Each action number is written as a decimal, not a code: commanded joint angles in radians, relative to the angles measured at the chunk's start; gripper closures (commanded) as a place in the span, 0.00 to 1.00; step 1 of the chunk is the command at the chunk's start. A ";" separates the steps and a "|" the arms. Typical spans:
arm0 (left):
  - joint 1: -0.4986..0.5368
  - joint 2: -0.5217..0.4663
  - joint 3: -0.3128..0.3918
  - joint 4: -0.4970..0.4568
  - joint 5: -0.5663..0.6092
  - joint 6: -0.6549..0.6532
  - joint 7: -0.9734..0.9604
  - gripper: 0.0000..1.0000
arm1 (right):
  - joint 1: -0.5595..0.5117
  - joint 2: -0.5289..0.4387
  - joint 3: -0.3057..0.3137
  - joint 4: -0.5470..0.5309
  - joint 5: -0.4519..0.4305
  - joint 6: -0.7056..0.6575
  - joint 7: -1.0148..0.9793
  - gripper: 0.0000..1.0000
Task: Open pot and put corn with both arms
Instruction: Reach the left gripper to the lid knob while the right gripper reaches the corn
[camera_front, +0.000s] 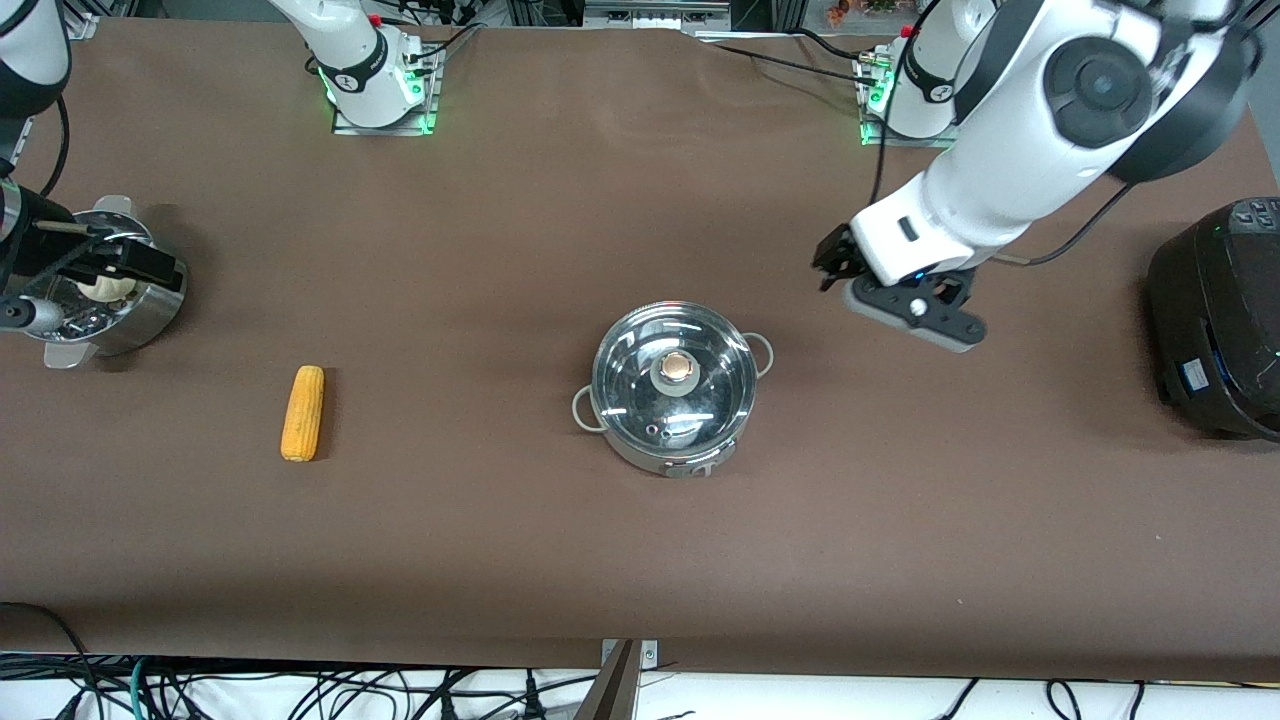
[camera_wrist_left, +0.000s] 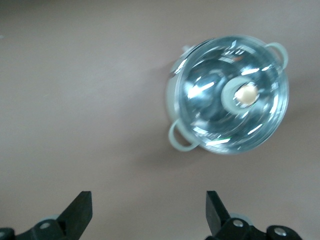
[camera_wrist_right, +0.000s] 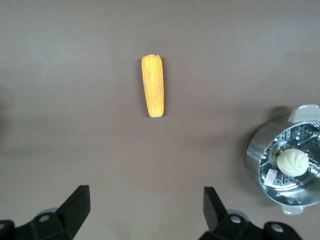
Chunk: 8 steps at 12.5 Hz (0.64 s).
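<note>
Pot (camera_front: 674, 388) mid-table with its lid (camera_wrist_left: 231, 100) on, ahead of the left gripper (camera_wrist_left: 147, 212), whose jaws are spread wide and empty in the air. Right gripper (camera_wrist_right: 145, 210) is up too, open and empty over the steamer basket (camera_front: 110, 290); corn (camera_front: 302, 412) lies flat ahead of its jaws, well apart from the pot.

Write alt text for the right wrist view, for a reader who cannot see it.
A yellow-orange corn cob lies alone on the brown table, with the right gripper open and empty above the table. At the frame's edge sits a perforated steel steamer basket holding a white bun.
</note>
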 joint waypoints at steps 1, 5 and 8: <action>-0.067 0.089 0.006 0.053 -0.031 0.054 0.018 0.00 | -0.030 0.085 0.003 0.023 0.008 0.041 -0.014 0.00; -0.185 0.223 0.008 0.062 -0.021 0.207 0.028 0.00 | -0.030 0.213 0.003 0.017 0.011 0.173 -0.014 0.00; -0.207 0.269 0.010 0.062 -0.020 0.316 0.026 0.00 | -0.024 0.344 0.003 -0.001 0.010 0.251 -0.013 0.00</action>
